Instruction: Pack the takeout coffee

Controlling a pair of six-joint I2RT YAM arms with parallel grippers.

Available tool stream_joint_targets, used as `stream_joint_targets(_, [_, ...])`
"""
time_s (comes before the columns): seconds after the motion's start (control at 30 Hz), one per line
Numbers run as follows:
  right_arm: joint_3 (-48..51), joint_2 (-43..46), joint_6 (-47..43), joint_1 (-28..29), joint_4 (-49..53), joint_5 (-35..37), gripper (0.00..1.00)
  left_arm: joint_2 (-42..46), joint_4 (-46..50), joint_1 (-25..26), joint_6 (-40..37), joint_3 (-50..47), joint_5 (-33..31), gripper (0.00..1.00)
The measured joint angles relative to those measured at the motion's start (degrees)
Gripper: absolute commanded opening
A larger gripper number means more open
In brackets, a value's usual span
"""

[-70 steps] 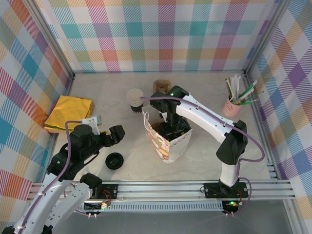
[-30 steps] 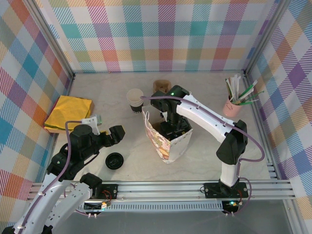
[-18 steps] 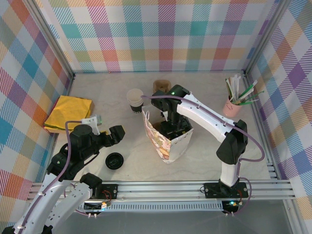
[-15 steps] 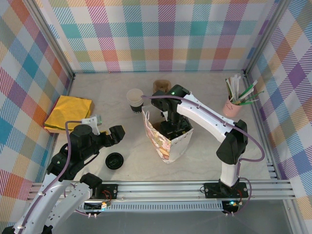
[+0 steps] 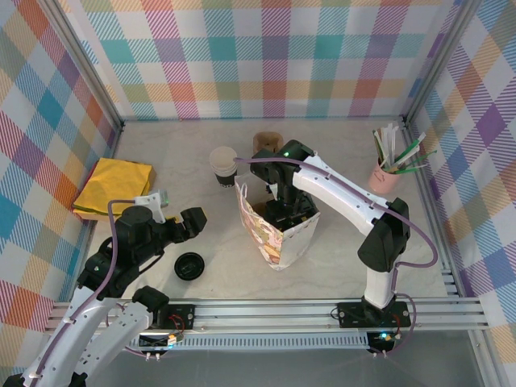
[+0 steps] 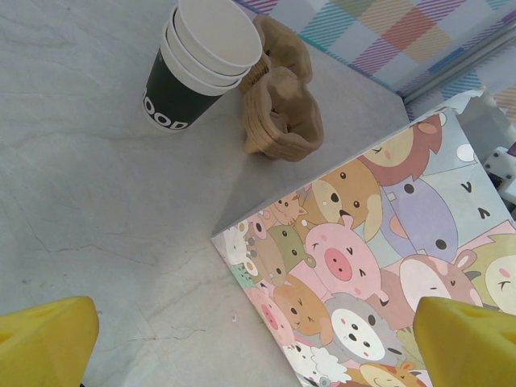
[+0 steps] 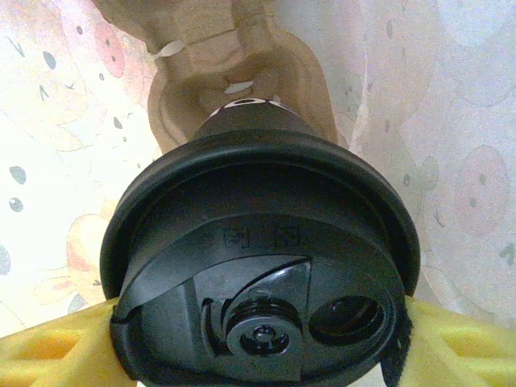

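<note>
Placement looks like the step in hand. Nearest the bases, the left claw point(image 5: 193, 221) is spread fully open over the bench point(image 5: 218, 242) with nothing held. Its yellow pads point(image 6: 44, 339) are seen wide apart and pointed toward the cartoon-animal paper bag point(image 6: 363, 258).

A bit further in, the right claw point(image 5: 283, 212) is down inside the open top of that bag. The takeout coffee point(image 7: 258, 266) is gripped from both sides just below the rim of its black lid, so the jaws are set partly open around the cup. Underneath, a brown pulp cup carrier point(image 7: 234, 81) is seen at the bottom of the bag. The cup seems lined up over one of its wells, though whether it's seated yet can't be told.

So a straight drop into the well is probably what's called for next, then a release and a clean lift out without the bag walls being snagged.

As for the surface, it's a pale marbled bench:
- a loose black lid point(image 5: 189, 265) is lying near the front
- yellow napkins point(image 5: 113, 187) are piled at the left
- stacked cups point(image 5: 223, 165) and a second carrier point(image 5: 267, 143) are parked behind the bag
- a pink pot of stirrers point(image 5: 387, 173) is set far right

Everything is boxed in by pastel plaid walls point(image 5: 266, 64).
</note>
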State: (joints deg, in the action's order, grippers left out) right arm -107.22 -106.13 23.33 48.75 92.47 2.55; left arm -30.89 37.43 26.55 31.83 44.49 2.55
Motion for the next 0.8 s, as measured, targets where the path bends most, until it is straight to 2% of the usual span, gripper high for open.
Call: stream_joint_targets(0.8, [0.0, 0.0, -0.2, -0.4, 0.0, 0.0, 0.69, 0.0, 0.0, 0.0, 0.0, 0.0, 0.5, 1.0])
